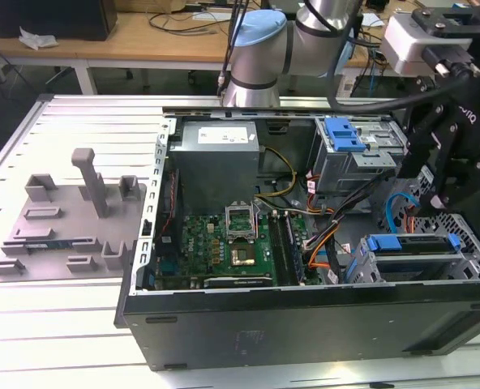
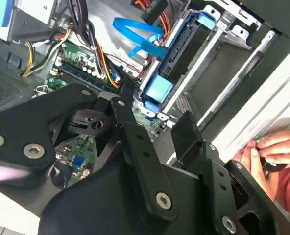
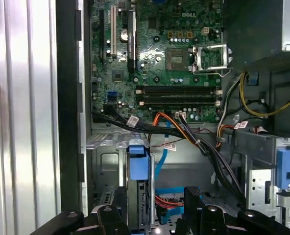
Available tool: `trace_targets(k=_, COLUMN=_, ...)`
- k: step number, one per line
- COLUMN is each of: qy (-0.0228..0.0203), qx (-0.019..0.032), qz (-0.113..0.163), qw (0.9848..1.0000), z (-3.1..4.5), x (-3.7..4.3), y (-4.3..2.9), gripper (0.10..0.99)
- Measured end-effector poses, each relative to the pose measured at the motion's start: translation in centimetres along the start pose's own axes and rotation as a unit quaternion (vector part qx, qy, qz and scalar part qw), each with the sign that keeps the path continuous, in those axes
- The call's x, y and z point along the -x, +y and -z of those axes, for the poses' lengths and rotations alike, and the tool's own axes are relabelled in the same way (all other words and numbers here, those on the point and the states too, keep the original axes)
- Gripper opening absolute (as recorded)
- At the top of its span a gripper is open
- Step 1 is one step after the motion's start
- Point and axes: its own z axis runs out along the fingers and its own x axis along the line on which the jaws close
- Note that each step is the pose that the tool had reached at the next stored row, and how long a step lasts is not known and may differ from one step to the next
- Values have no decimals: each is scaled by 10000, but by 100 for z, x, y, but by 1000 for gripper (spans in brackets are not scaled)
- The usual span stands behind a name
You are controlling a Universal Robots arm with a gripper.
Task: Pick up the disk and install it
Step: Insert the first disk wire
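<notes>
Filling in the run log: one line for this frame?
gripper open, empty | hovering over drive cage | blue-framed disk appears seated in cage | person's hand beside PC case

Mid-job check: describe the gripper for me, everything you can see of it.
The gripper is black and matte, metal by the look, with two fingers on linkage arms held by silver screws. The fingers stand apart with nothing between them. It hangs over the open computer case, above the drive cage with blue tabs, and touches nothing that I can see.
</notes>
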Motion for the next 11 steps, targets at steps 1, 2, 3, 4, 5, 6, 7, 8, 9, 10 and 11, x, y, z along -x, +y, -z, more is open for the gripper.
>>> trace_targets(k=1, qy=4, qx=-9, qz=-165, qw=9999, z=-1, x=1, y=0, gripper=580)
trace_targets(k=2, qy=8, qx=-15, qz=-287, qw=9996, z=-1, x=1, y=0, gripper=580)
trace_targets(k=3, qy=10, qx=-20, qz=-381, qw=9993, z=-2, x=9, y=-1, gripper=580)
trace_targets(k=4, qy=16, qx=-21, qz=-395, qw=9992, z=-3, x=33, y=-2, gripper=580)
trace_targets(k=5, qy=32, qx=-22, qz=-396, qw=9992, z=-7, x=75, y=-5, gripper=580)
trace_targets(k=6, qy=47, qx=-23, qz=-396, qw=9992, z=-8, x=103, y=-10, gripper=580)
trace_targets(k=7, qy=57, qx=-24, qz=-397, qw=9992, z=-10, x=122, y=-14, gripper=580)
trace_targets(k=8, qy=74, qx=-24, qz=-400, qw=9992, z=-14, x=153, y=-22, gripper=580)
trace_targets(k=9, qy=89, qx=-24, qz=-403, qw=9991, z=-16, x=182, y=-31, gripper=580)
trace_targets(k=10, qy=102, qx=-24, qz=-410, qw=9991, z=-19, x=211, y=-41, gripper=580)
trace_targets(k=11, qy=112, qx=-24, qz=-418, qw=9991, z=-21, x=233, y=-52, gripper=580)
